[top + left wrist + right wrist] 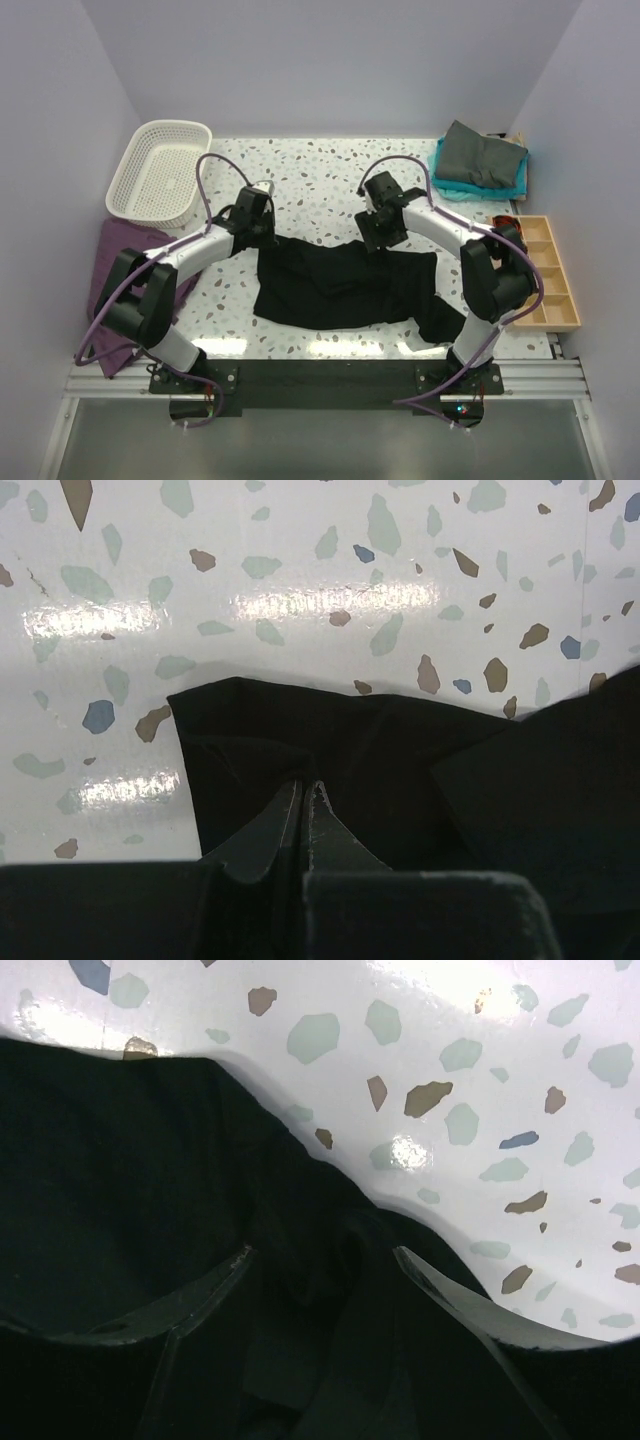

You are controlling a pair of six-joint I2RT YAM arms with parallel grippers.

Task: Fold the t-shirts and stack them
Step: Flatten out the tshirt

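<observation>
Top external view: a big black t-shirt [330, 285] lies spread out in the middle of the spotted table [310, 165], a bit crumpled, with one end hanging near the front edge on the right. The left gripper [262, 225] is at the shirt's back left corner. The right gripper [378, 235] is at its back edge, nearer the middle. In the left wrist view the two fingers [290, 815] are squeezed tight together, pinching the black cloth, and little folds run to their tips. In the right wrist view the fingers [215, 1290] stand wide apart and are closing, with a soft bump of black cloth between them. A grey t-shirt [480, 155] sits on a teal t-shirt [462, 186] in the far right corner. A white basket [125, 185] is at the far left, a purple cloth [105, 265] lies near it, and a wooden tray [560, 300] is on the right.
</observation>
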